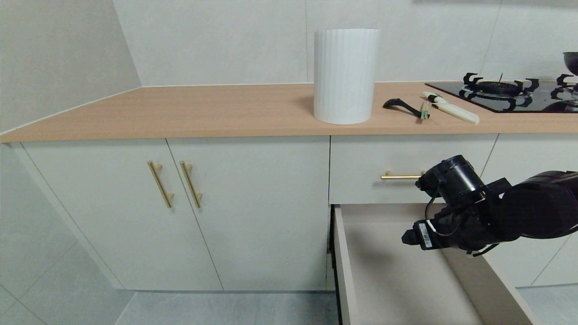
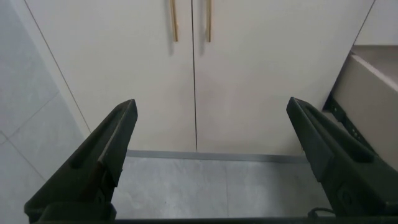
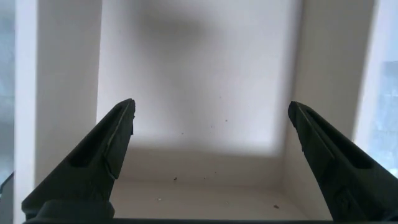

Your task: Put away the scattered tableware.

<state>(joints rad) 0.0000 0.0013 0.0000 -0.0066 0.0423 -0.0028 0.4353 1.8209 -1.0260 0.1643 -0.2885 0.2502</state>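
Claw on right [image 3: 210,104], agape, apparently over drawer [image 1: 397,284]

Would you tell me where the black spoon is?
In the head view, the black spoon lies on the counter, right of the white container, near the white knife.

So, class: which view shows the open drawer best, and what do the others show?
Head view: the drawer shows pulled out, walls and floor. Right wrist sees its inner floor; left wrist, one corner.

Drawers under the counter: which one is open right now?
The lower drawer, pulled out with its bare floor showing; the upper drawer, with the gold handle, is shut.
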